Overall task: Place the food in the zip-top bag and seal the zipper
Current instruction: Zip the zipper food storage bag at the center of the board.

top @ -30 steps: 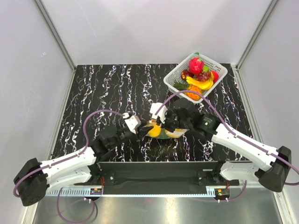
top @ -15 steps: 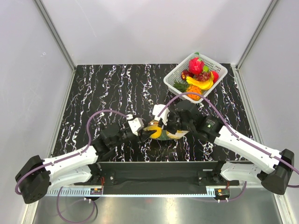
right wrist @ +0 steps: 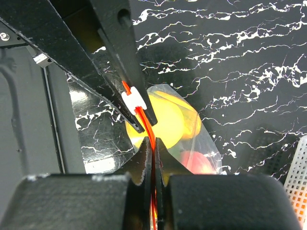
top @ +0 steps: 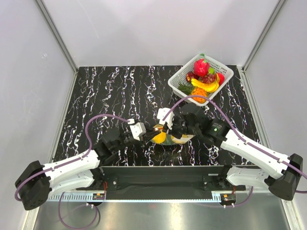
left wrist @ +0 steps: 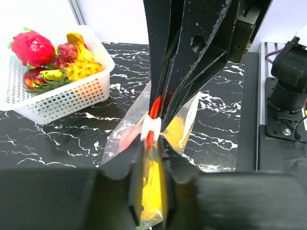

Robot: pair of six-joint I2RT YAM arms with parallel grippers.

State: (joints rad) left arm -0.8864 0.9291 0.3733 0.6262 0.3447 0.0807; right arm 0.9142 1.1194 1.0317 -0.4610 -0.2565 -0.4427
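Observation:
The clear zip-top bag stands on edge at the near middle of the table, with yellow food and a red piece inside. Its red-orange zipper runs along the top. My right gripper is shut on the zipper. My left gripper faces it from the other end, its jaws narrowed onto the bag's top edge at the white slider. In the top view the left gripper and right gripper meet over the bag.
A white slotted basket at the back right holds more food: a pink-red fruit, grapes, a banana and orange pieces. The left wrist view has the basket to the left. Grey walls enclose the marbled black table.
My left gripper has edged toward the bag and its jaws have narrowed onto the zipper at the slider. The right gripper stays shut on the zipper, having shifted slightly toward the near edge.

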